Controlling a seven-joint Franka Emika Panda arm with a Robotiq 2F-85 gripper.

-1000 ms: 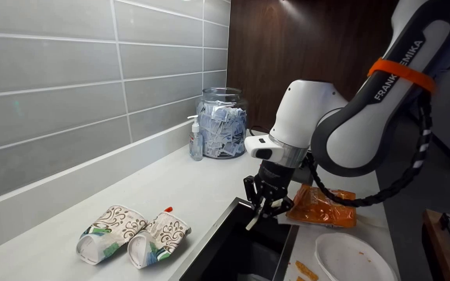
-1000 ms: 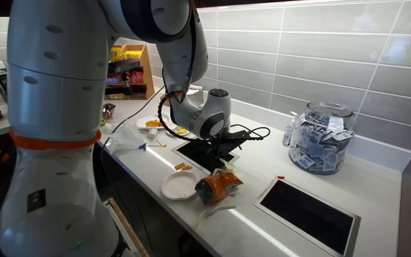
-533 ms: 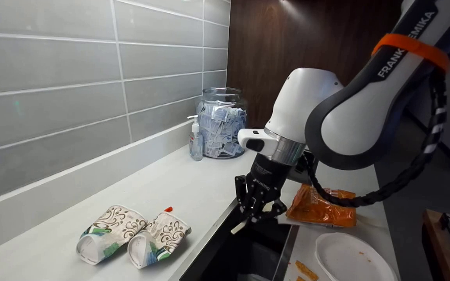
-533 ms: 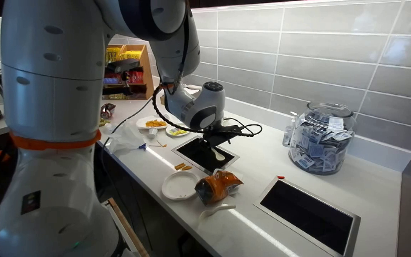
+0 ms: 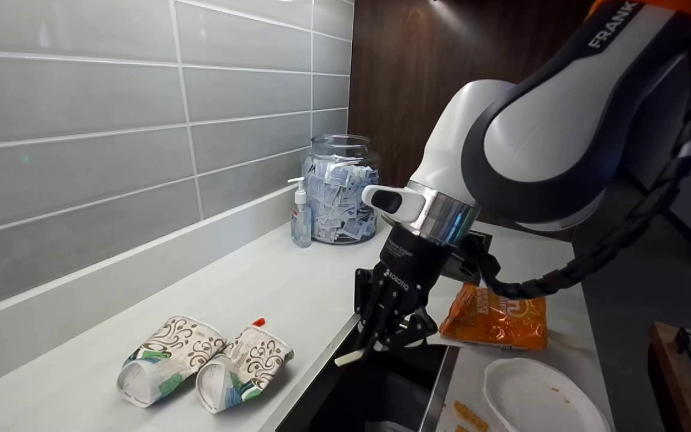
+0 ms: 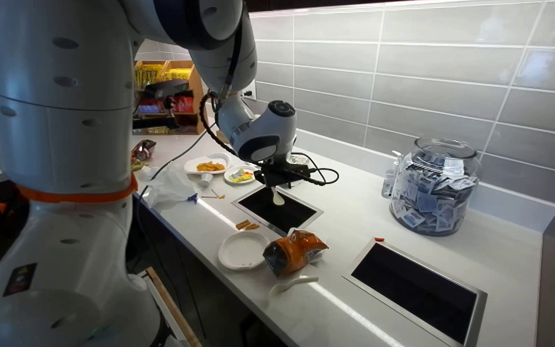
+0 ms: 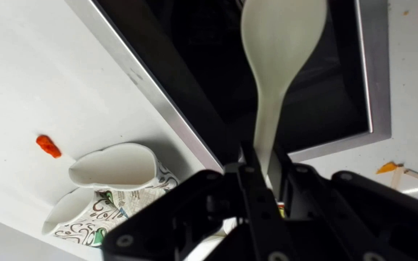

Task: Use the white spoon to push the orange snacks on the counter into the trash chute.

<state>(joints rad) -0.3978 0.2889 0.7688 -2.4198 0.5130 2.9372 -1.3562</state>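
- In the wrist view, the gripper [image 7: 263, 163] has its fingers drawn narrow, gripping the white spoon [image 7: 283, 40] by the handle; the bowl juts out over a metal-rimmed dark opening [image 7: 172, 118]; two patterned paper cups [image 7: 93, 214] lie tipped over beside it, with a red scrap [image 7: 48, 146] near them on the pale counter [image 7: 31, 79];
- in an exterior view, the gripper leans above that opening, the spoon's pale handle end poking out past the fingers; beside the opening an orange bag [image 5: 495, 318] lies on the counter, just beside a white plate [image 5: 537, 390]; loose orange pieces [image 5: 470, 415] lie between the plate and the rim; a pump bottle [image 5: 301, 222] stands next to a glass jar [image 5: 341, 147] full of packets [image 5: 342, 198];
- in an exterior view, I see the spoon's bowl over the same opening, clear of the orange pieces and the bag; a second spoon [image 6: 288, 286] lies just beside the bag; near the jar is a second dark opening [image 6: 478, 315]; I can't tell from here which of the two takes trash.
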